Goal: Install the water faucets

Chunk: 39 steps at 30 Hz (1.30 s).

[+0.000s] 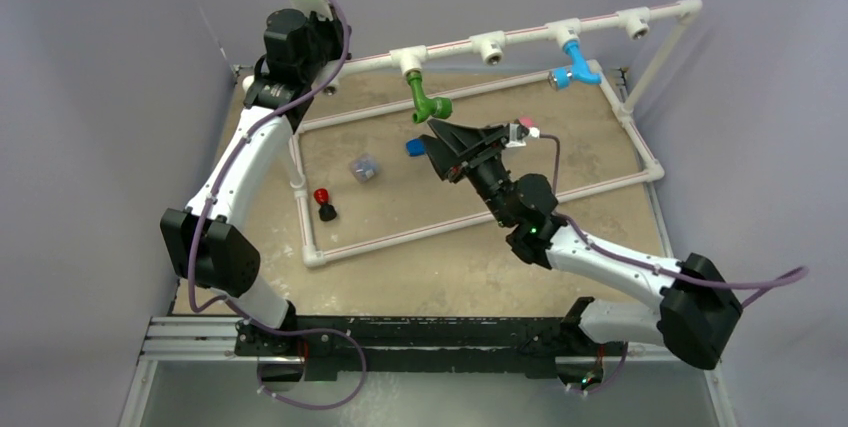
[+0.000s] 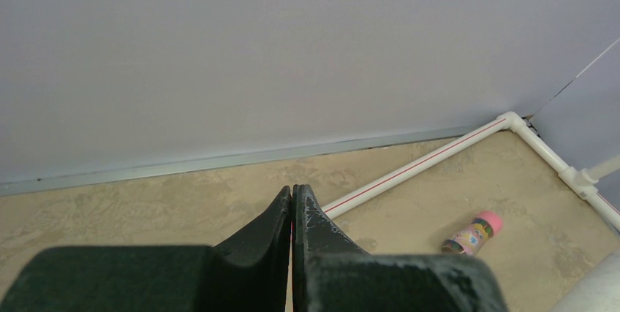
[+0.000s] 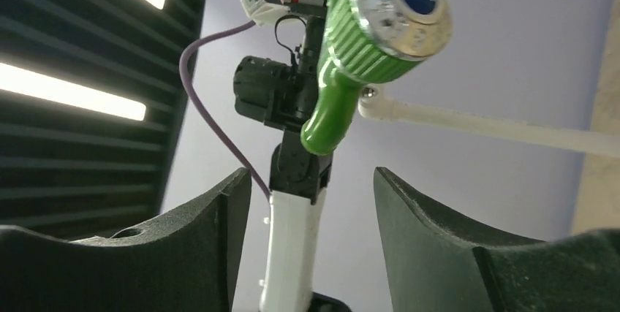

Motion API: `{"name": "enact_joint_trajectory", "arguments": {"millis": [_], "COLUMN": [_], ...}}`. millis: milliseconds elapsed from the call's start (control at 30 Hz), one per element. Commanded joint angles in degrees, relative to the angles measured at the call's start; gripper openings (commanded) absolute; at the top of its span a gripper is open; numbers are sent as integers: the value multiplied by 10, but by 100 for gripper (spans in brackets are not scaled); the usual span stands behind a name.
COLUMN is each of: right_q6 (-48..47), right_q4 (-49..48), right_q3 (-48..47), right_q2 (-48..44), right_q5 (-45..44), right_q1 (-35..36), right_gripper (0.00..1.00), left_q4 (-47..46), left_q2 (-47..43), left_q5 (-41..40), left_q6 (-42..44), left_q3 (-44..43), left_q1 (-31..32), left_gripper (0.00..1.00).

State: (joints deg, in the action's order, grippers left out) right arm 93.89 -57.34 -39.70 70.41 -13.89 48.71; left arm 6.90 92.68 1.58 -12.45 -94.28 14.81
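The bright green faucet point(image 1: 428, 99) hangs from a white T-fitting point(image 1: 410, 57) on the raised pipe rail. The light blue faucet point(image 1: 578, 65) hangs from a T-fitting further right on the same rail. My right gripper point(image 1: 436, 137) is open and empty just below the green faucet, not touching it. In the right wrist view the green faucet point(image 3: 343, 63) sits above the gap between my open fingers point(image 3: 313, 180), its silvery mouth facing the camera. My left gripper point(image 1: 322, 47) is raised at the far left by the rail's end. In the left wrist view it point(image 2: 292, 191) is shut and empty.
A white pipe frame point(image 1: 470, 215) lies on the tan table. Inside it are a red-topped black piece point(image 1: 323, 204), a small grey object point(image 1: 364, 167), a blue piece point(image 1: 414, 147) and a pink-capped cylinder point(image 1: 523, 129), which also shows in the left wrist view point(image 2: 471, 233). Three empty T-fittings sit on the rail.
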Motion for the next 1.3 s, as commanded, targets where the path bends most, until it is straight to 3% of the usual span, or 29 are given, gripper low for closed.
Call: {"name": "enact_joint_trajectory", "arguments": {"millis": [0,167,400,633,867,967,1267], "right_q6": [-155,-330,-755,-1152,-1391,-1494,-1577], "right_q4": [49,150,339,439,388,409,353], "right_q3": [-1,-29,-155,-226,-185,-184,-192], "right_q2": [-64,-131,-149,-128,-154,-143,-77], "right_q5": [7,-3,-13,63,118,137,99], "right_q1": [-9,-13,-13,-13,-12,-1,45], "right_gripper": [64,63,64,67,74,76,78], "left_q4": [143,142,145,143,142,142,144], "left_q2": [43,42,41,40,38,40,45], "left_q5": [34,29,31,25,26,27,29], "left_q6": [7,11,11,16,18,17,16], "left_q3": [38,36,36,41,42,41,41], "left_q1": [12,12,12,12,12,12,12], "left_gripper": [0,0,0,0,0,0,0]}}
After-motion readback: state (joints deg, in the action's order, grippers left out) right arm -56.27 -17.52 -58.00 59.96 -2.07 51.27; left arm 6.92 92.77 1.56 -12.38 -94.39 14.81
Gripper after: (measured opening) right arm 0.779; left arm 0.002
